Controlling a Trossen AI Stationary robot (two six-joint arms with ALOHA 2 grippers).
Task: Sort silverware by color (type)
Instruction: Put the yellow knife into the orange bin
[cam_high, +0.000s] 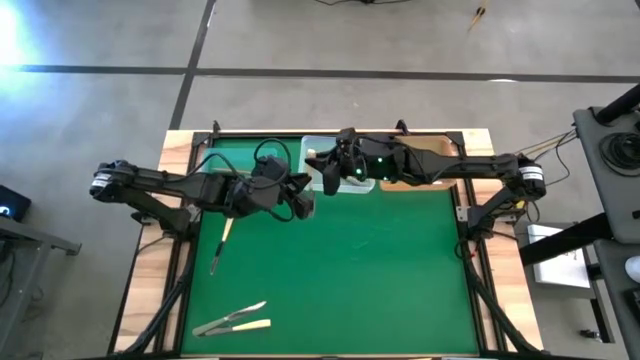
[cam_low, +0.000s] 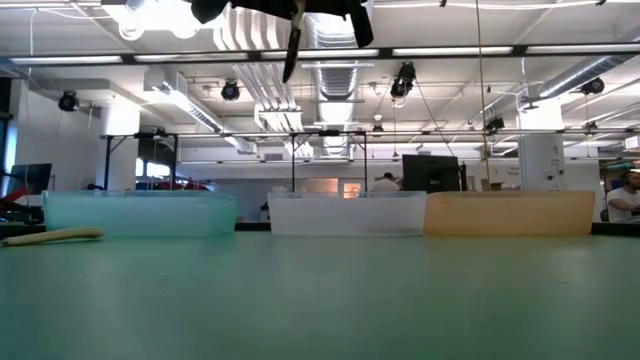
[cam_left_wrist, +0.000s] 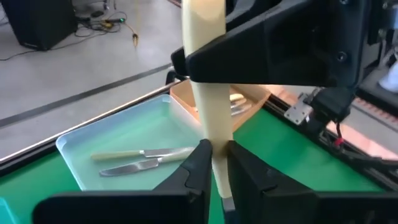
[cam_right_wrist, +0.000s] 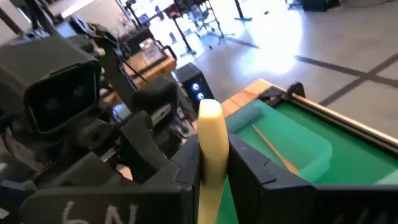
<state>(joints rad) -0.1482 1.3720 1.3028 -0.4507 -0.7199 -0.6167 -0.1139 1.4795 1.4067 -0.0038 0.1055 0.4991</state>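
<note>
The cream-yellow piece (cam_left_wrist: 208, 93) is held up off the table near the back, between both arms, with its long axis running from one gripper to the other. The left gripper (cam_left_wrist: 214, 158) is clenched on 1 end and the right gripper (cam_right_wrist: 213, 163) is clenched on the other, rounded end (cam_right_wrist: 210, 111). In the clear middle tray (cam_left_wrist: 81, 140) lie 2 pieces side by side, a cream-handled one (cam_left_wrist: 121, 154) and a silver knife (cam_left_wrist: 127, 167). The orange tray (cam_left_wrist: 186, 99) holds silverware too. The teal tray (cam_right_wrist: 292, 140) holds 1 slim golden-bronze piece (cam_right_wrist: 273, 149) lying lengthwise. On the green mat (cam_high: 380, 270), a golden piece (cam_high: 222, 243) lies near the left arm, and 2 more pieces (cam_high: 232, 320) lie at the front.
</note>
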